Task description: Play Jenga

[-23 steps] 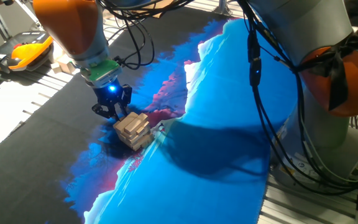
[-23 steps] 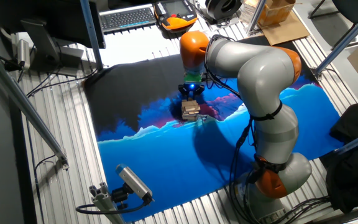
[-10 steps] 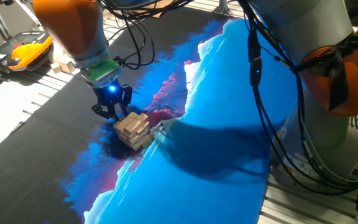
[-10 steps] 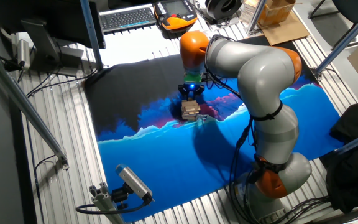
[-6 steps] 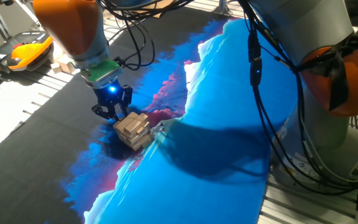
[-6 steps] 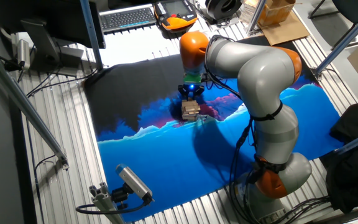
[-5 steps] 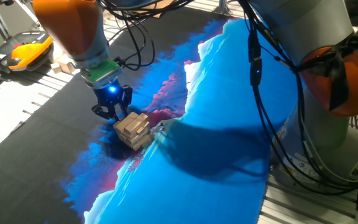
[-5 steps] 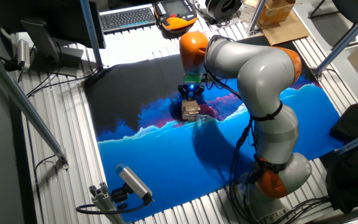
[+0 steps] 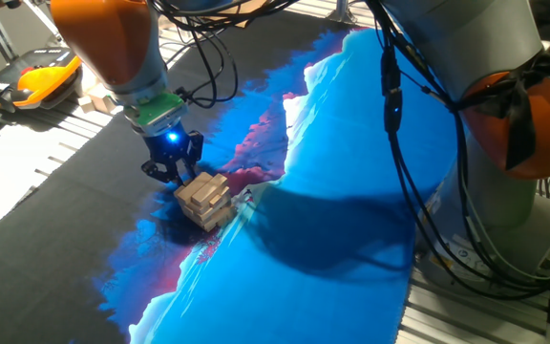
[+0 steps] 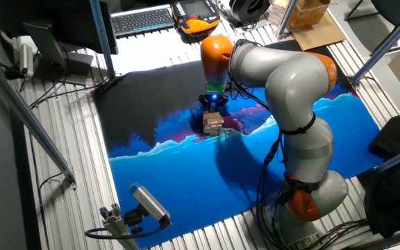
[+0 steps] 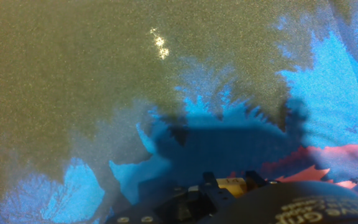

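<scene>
The Jenga (image 9: 204,199) is a small low tower of pale wooden blocks, slightly askew, standing on the dark-and-blue cloth (image 9: 332,143). In the other fixed view the Jenga (image 10: 212,123) sits just below the hand. My gripper (image 9: 173,175) hangs low at the tower's far-left side, its black fingers close against the upper blocks, a blue light glowing on the hand. From the other side the gripper (image 10: 213,110) points straight down. The fingers are partly closed. The hand view holds mostly cloth (image 11: 104,93) and the hand's shadow; the fingers and a bit of a pale wooden block between them show at its lower edge.
Loose pale wooden blocks (image 9: 92,100) lie at the cloth's far edge near an orange teach pendant (image 9: 46,76). A keyboard (image 10: 143,19) and a cardboard box (image 10: 311,14) are beyond the cloth. A camera on a stand (image 10: 148,203) is at the near corner.
</scene>
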### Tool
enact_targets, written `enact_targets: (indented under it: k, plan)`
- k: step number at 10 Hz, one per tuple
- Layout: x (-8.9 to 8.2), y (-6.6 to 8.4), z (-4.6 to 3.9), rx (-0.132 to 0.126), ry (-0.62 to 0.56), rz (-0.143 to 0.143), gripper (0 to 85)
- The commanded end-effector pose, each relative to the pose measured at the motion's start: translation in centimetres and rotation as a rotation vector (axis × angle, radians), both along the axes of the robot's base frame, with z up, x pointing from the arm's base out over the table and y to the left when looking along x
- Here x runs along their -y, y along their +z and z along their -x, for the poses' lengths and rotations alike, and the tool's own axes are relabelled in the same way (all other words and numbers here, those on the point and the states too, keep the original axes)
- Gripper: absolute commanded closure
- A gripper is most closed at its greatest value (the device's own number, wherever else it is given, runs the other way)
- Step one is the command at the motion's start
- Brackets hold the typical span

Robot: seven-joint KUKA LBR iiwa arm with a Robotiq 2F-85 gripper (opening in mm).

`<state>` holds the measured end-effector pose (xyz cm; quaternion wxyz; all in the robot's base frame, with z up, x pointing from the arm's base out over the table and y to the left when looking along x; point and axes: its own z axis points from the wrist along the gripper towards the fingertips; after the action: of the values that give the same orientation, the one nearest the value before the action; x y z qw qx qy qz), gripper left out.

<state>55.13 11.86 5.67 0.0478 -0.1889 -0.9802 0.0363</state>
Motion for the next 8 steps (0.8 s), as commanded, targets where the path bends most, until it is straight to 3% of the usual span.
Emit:
enact_targets:
  k: [1,8]
  plan:
    - [0.01,0.0,-0.01,0.0,0.0,0.0,68.0]
    - [0.13,0.09,-0.31,0.001,0.003,0.002,68.0]
